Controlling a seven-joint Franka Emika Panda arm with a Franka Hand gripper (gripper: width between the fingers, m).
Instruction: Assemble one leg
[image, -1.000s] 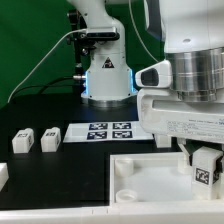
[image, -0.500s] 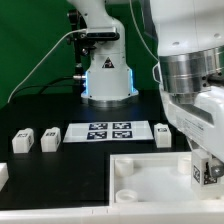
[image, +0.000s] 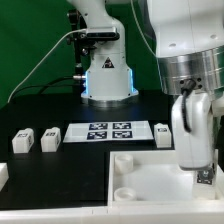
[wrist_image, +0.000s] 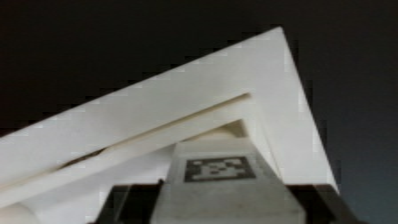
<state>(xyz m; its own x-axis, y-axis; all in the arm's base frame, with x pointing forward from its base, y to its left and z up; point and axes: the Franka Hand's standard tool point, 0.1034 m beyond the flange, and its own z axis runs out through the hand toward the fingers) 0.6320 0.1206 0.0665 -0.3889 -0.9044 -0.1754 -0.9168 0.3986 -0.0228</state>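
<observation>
My gripper (image: 202, 172) is shut on a white leg (image: 205, 179) and holds it upright over the right side of the large white square panel (image: 140, 180). In the wrist view the leg (wrist_image: 224, 190) fills the gap between the dark fingers (wrist_image: 125, 205), its square marker facing the camera. A corner of the panel (wrist_image: 196, 100) lies beyond it. Whether the leg's lower end touches the panel is hidden.
Two loose legs (image: 22, 140) (image: 49, 140) stand at the exterior view's left, a third (image: 163, 133) behind the panel, and another white block (image: 3, 173) at the left edge. The marker board (image: 107, 131) lies mid-table. The robot base (image: 107, 75) stands behind it.
The wrist has turned about its own axis over the panel's right side, with the leg still gripped. The leg has stayed at about the same spot.
</observation>
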